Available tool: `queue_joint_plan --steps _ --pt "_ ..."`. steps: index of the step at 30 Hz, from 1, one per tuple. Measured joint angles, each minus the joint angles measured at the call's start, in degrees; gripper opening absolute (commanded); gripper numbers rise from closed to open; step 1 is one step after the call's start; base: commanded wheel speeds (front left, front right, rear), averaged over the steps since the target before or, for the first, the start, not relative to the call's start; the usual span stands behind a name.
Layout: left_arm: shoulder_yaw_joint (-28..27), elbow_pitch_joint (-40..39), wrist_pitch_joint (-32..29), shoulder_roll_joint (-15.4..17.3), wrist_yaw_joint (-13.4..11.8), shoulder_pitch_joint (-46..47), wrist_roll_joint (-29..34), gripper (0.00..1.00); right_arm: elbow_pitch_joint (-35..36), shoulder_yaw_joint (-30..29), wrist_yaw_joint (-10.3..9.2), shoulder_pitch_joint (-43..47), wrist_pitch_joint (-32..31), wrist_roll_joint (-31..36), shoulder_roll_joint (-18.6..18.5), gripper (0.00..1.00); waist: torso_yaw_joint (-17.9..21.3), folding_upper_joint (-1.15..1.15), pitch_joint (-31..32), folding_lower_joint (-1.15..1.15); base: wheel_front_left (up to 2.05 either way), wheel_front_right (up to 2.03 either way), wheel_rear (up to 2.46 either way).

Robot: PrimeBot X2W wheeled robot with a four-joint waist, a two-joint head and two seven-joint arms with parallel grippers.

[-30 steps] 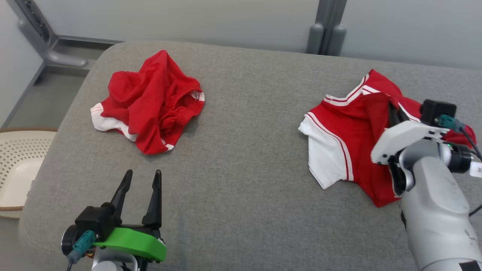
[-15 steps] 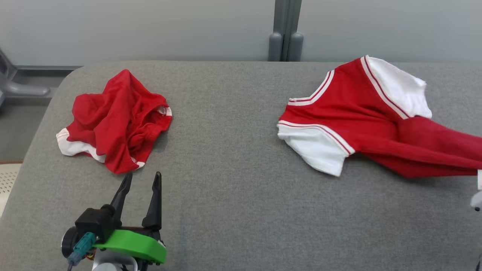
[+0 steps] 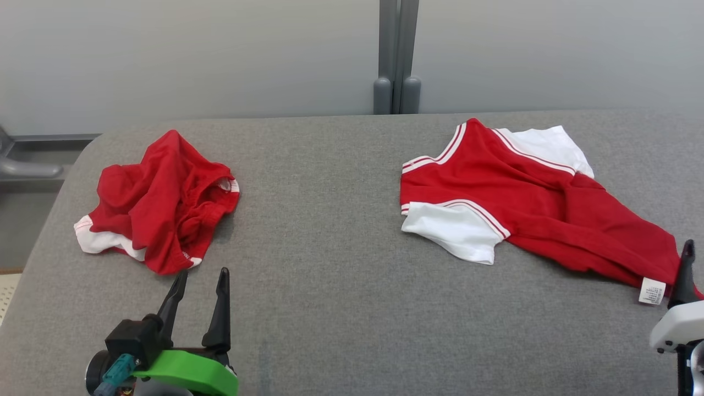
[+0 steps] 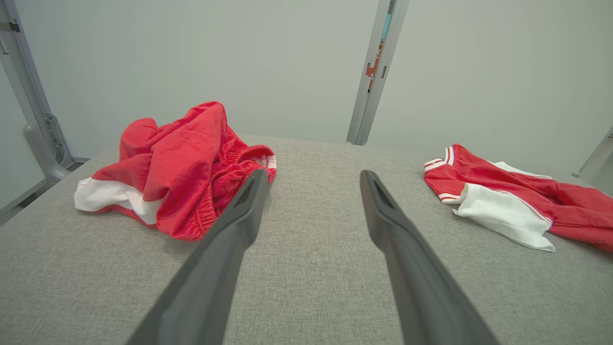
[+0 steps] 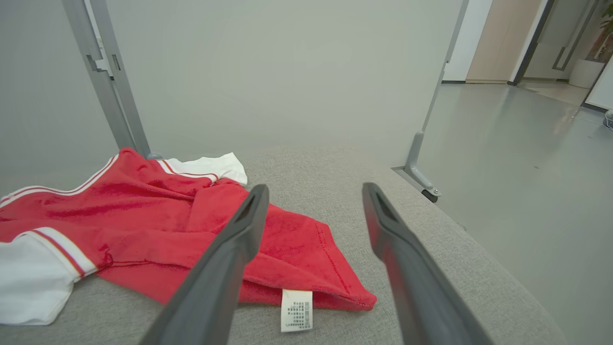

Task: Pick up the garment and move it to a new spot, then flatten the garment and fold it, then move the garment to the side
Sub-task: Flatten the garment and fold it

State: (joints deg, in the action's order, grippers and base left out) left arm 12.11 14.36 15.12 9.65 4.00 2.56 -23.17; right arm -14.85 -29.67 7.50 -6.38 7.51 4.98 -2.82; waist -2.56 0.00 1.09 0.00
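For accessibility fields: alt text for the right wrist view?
The right gripper, dark fingers open and empty, sits near the hem of a red and white shirt lying on a grey table; a white care label shows at the hem.

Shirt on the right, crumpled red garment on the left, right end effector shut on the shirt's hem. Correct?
No: the right end effector is open, jaws apart by the shirt hem, holding nothing; the right wrist view shows it. Shirt right, crumpled red garment left: correct.
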Motion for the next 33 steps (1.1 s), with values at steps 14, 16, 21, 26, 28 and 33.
queue_joint_plan --steps 14,16,21,26,28,33 --pt "-0.53 0.01 0.01 0.02 -0.47 -2.02 0.79 1.00 9.87 21.74 0.01 11.39 4.10 0.70 0.05 1.00 1.94 0.00 2.90 0.00 0.00 0.00 0.00" --pt "-0.53 0.26 0.01 0.01 -0.47 -2.04 1.05 1.00 10.49 21.99 0.01 11.79 3.77 0.18 0.01 1.00 2.06 0.00 2.95 0.00 0.00 0.00 0.00" --pt "1.48 2.75 -1.98 -0.35 0.30 -1.21 1.09 1.00 11.44 23.13 0.01 11.97 2.81 -0.54 0.01 1.00 2.71 0.00 2.40 0.00 0.00 0.00 0.00" --pt "6.67 8.84 -8.00 -1.93 2.36 6.05 -0.15 1.00 11.85 24.50 0.01 11.64 2.15 -0.86 0.01 1.00 4.35 0.00 1.34 0.00 0.00 0.00 0.00" --pt "9.13 12.37 -10.42 -2.59 2.81 9.67 -0.49 1.00 11.87 25.16 0.01 11.17 1.66 -0.86 0.00 1.00 5.47 0.00 0.82 0.00 0.00 0.00 0.00" --pt "13.19 20.62 -12.52 -4.33 3.14 17.00 -1.68 1.00 11.74 26.49 0.01 9.49 1.57 -0.86 0.01 1.00 8.95 0.00 -0.46 0.00 0.00 0.00 0.00"
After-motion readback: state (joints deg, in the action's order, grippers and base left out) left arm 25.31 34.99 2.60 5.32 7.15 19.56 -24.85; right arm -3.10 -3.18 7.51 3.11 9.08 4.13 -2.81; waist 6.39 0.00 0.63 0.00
